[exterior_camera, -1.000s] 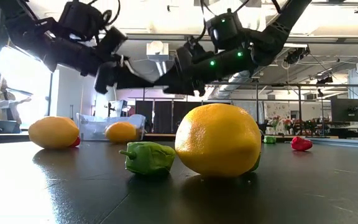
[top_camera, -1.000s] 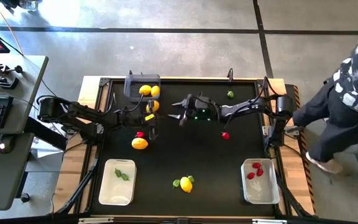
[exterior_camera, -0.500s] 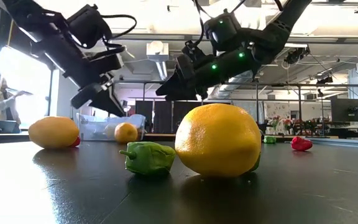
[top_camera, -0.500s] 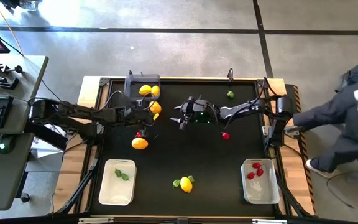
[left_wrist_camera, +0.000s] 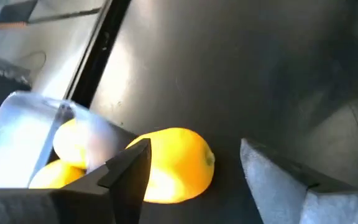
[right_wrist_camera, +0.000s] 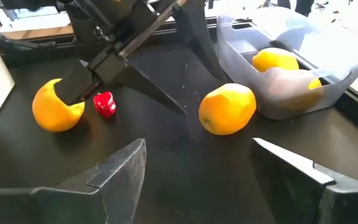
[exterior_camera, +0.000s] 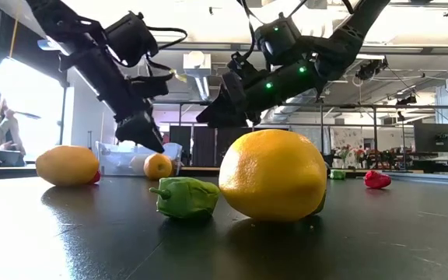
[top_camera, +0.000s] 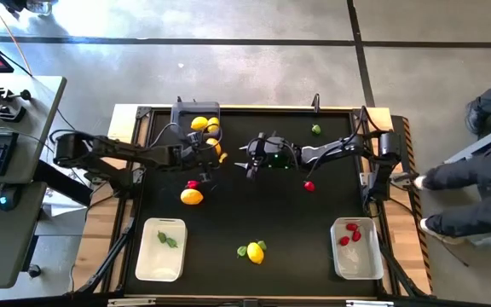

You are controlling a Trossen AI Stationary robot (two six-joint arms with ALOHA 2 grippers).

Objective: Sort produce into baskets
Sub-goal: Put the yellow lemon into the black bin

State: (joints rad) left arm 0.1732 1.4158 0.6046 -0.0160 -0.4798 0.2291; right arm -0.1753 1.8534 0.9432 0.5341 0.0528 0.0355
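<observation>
A yellow lemon [top_camera: 214,147] lies on the black table just outside the dark grey basket [top_camera: 182,112], which holds two more yellow fruits [top_camera: 199,123]. My left gripper [top_camera: 210,162] hangs open over this lemon [left_wrist_camera: 173,165], fingers slanting down, touching nothing that I can see. My right gripper [top_camera: 247,159] hovers open near the table's middle, facing the same lemon [right_wrist_camera: 227,109]. Another yellow fruit [top_camera: 192,196] and a red piece [top_camera: 193,183] lie nearer the front. The left white basket [top_camera: 147,256] holds green pieces. The right white basket [top_camera: 366,260] holds red pieces.
A lemon [top_camera: 255,252] with two green pieces [top_camera: 242,251] lies near the front edge. A red piece [top_camera: 309,185] and a green piece [top_camera: 315,130] lie on the right half. A person's legs [top_camera: 476,170] show beyond the table's right side.
My left gripper has opened, tipped its fingers further down, and moved toward the lemon beside the dark grey basket. The person at the right has shifted further from the table.
</observation>
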